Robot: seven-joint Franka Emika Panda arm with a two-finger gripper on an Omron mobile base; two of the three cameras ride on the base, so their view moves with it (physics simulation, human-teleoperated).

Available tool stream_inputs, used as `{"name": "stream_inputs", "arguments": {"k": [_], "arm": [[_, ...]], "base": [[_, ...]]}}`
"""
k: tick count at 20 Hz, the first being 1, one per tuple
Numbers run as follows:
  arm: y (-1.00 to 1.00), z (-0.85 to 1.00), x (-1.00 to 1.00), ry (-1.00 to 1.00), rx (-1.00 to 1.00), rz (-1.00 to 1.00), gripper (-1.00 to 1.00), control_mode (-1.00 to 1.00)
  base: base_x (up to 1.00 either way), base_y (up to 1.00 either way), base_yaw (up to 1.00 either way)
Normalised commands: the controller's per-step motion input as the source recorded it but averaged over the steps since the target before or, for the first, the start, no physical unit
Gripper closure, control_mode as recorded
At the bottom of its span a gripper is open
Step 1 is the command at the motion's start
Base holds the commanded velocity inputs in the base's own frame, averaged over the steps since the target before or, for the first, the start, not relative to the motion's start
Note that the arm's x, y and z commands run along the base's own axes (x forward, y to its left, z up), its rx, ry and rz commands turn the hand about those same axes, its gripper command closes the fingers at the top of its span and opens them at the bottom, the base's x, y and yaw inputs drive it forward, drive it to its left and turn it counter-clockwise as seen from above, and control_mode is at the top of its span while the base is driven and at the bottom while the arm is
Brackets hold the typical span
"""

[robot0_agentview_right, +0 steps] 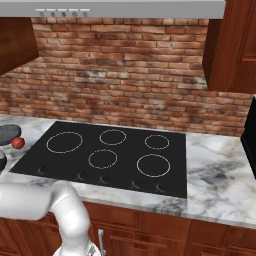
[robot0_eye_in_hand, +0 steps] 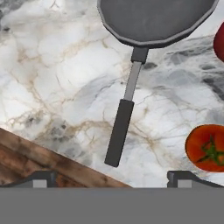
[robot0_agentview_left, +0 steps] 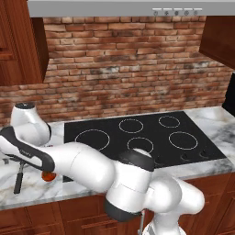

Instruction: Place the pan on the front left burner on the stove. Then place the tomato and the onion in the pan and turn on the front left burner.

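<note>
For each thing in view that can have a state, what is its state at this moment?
pan: empty, flat on the marble counter, not gripped.
tomato: on the counter, outside the pan.
onion: on the counter, left of the stove.
front left burner: bare.
gripper: fingers open, holding nothing.

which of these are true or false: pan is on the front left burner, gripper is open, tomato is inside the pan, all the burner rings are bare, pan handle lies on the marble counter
1. The pan is on the front left burner. False: it sits on the marble counter.
2. The gripper is open. True.
3. The tomato is inside the pan. False: it lies on the counter beside the handle.
4. All rings on the stove are bare. True.
5. The pan handle lies over the counter. True.
</note>
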Motion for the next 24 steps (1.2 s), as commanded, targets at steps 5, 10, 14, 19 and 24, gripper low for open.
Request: {"name": "stream_inputs", "arguments": {"k": [5,10,14,19,24], "arm": [[0.13,-0.11,0.12,0.02,-0.04,-0.03,-1.0,-1.0],[0.01,-0.11,0.08,0.0,-0.02,-0.01,-1.0,-1.0],[0.0,-0.41,0.0,0.05,0.0,-0.01,-1.0,-1.0],[0.0,-0.44,0.0,0.05,0.0,0.0,-1.0,-1.0],[0.0,-0.22,0.0,0.02,0.0,0.0,-1.0,-1.0]], "base": [[0.0,0.0,0.0],[0.0,0.0,0.0],[0.0,0.0,0.0],[0.0,0.0,0.0],[0.0,0.0,0.0]]}}
